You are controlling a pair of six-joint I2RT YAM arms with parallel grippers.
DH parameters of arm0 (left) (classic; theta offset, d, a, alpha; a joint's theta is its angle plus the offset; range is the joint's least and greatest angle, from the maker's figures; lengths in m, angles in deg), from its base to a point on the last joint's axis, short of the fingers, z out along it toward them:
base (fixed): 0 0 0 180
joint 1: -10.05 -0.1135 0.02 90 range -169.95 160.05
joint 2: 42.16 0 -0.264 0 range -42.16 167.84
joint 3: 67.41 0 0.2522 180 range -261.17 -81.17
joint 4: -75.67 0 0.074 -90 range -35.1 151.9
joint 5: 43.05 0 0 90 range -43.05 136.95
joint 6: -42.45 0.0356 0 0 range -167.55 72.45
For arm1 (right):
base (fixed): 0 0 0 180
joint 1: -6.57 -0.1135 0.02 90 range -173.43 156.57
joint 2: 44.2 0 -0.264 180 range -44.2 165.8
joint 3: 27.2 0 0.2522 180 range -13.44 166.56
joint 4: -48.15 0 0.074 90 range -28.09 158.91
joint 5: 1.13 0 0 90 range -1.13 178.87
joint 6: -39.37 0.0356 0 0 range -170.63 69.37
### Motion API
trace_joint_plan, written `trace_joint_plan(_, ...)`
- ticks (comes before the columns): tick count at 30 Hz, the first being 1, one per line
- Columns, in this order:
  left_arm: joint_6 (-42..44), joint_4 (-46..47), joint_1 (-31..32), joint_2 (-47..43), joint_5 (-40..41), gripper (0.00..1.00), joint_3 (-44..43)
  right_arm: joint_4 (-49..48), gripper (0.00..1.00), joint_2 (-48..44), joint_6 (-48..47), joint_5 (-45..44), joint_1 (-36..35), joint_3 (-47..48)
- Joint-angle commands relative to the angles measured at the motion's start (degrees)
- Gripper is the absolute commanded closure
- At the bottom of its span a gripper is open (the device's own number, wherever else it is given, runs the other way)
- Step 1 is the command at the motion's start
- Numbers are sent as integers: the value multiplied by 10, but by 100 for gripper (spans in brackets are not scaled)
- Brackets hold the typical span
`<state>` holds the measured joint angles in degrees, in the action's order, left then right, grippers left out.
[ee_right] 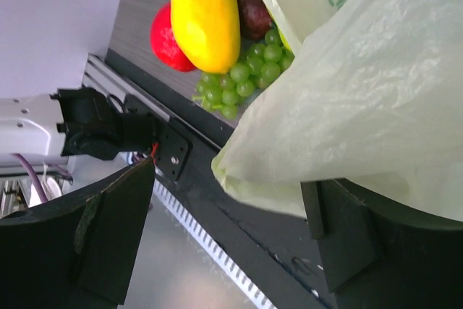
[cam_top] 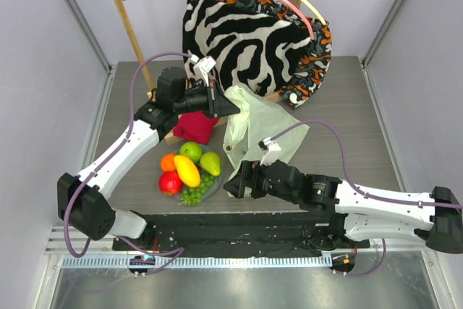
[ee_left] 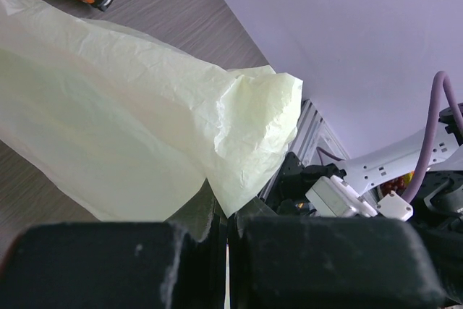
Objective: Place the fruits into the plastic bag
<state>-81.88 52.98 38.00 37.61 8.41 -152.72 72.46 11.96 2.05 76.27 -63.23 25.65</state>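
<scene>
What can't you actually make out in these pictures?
- Plastic bag interior, all views: its own crinkled folds hide it.
- Plate, top view: fruits cover nearly all.
- Plum, right wrist view: mango and bag overlap it.
- Red cloth, top view: left gripper overlaps its top.

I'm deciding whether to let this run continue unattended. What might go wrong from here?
1. The left gripper pinches only an edge of the plastic bag; the film might slip out or tear when pulled.
2. The right gripper, jaws open around the bag's lower edge, might close on both layers, leaving the mouth shut.
3. It sits close to the fruits; a swing might scatter them.
</scene>
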Motion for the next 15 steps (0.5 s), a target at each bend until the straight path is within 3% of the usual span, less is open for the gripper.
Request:
trace_joint_plan(1,-14,44,-4,0,-19,100,2,-102,10,8,15,-103,-23,-8)
trace_joint_plan(3,-15,46,-4,-1,-19,100,3,-144,11,24,14,-133,-40,-15)
trace_joint_plan(10,-22,55,-3,-9,-17,100,9,-159,12,87,15,-247,-92,6)
trace_joint_plan(15,-29,66,-4,-15,-20,100,17,-241,19,115,26,-291,-103,-19)
